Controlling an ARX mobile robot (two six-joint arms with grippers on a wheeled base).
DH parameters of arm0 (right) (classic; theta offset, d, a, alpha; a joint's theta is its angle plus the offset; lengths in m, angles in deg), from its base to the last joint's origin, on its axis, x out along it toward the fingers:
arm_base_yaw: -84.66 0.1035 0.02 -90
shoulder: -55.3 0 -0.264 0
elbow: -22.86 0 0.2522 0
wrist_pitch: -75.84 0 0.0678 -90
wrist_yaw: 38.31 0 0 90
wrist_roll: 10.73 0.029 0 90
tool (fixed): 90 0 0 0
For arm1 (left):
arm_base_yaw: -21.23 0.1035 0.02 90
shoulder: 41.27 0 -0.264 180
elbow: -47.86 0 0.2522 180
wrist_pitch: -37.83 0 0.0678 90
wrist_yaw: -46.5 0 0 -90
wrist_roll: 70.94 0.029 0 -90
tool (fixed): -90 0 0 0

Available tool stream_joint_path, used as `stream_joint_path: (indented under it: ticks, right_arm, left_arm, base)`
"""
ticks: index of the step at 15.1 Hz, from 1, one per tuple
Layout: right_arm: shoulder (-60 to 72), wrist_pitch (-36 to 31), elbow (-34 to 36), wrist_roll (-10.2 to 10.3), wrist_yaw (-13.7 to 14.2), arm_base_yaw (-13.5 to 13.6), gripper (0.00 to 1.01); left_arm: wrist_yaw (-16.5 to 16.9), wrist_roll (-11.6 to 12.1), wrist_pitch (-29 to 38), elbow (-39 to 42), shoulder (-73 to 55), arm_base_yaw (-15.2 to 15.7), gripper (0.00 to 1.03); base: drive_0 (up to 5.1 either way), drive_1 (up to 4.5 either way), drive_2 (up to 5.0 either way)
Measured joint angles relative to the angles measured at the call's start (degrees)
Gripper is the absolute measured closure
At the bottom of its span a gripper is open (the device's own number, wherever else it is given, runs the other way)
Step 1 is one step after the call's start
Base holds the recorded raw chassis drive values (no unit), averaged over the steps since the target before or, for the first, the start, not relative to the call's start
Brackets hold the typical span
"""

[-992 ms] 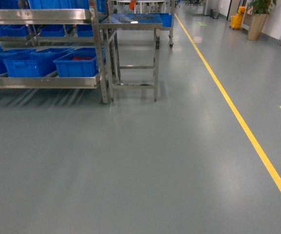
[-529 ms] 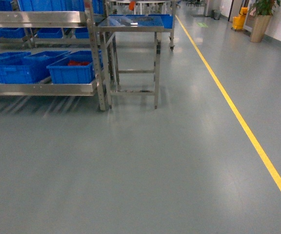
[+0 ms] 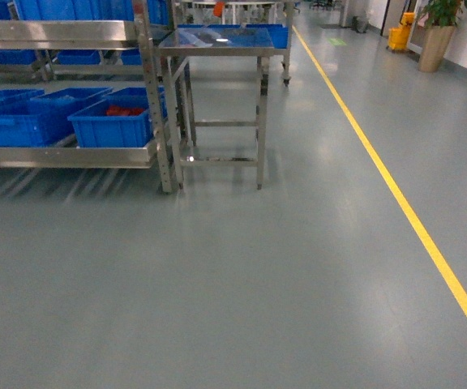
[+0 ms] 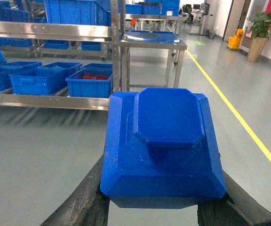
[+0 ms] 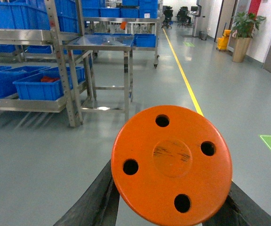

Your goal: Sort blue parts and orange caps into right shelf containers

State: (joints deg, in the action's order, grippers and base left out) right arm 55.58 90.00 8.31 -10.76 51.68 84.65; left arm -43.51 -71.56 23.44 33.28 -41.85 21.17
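Note:
In the left wrist view my left gripper (image 4: 160, 200) is shut on a chunky blue part (image 4: 166, 146) with a raised octagonal top, its dark fingers (image 4: 91, 200) pressing both sides. The right wrist view shows my right gripper (image 5: 171, 205) shut on a round orange cap (image 5: 171, 162) with several holes. Neither gripper appears in the head view. Blue crates (image 3: 112, 128) stand on the low steel shelf (image 3: 63, 156) at the far left, well ahead of both grippers. The nearest crate holds red-orange pieces (image 3: 124, 110).
A steel table (image 3: 217, 40) with a bare top stands beside the shelf's end post (image 3: 156, 121). A yellow floor line (image 3: 396, 194) runs along the right. A potted plant (image 3: 434, 36) and a yellow mop bucket (image 3: 397, 34) stand far back on the right. Grey floor lies between me and the shelf.
The head view has shifted: the shelf, its crates and the table have slid a little left and down in the frame, and the green floor mark at the right edge has almost left view.

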Motion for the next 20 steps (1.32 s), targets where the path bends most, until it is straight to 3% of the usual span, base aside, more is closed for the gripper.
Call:
stream_joint_path:
  ticks: [20]
  right_arm:
    - [0.0, -0.02, 0.0, 0.0, 0.0, 0.0, 0.59]
  left_arm:
    - [-0.04, 0.0, 0.24, 0.0, 0.0, 0.0, 0.6]
  base:
    - [0.0, 4.27, -4.2]
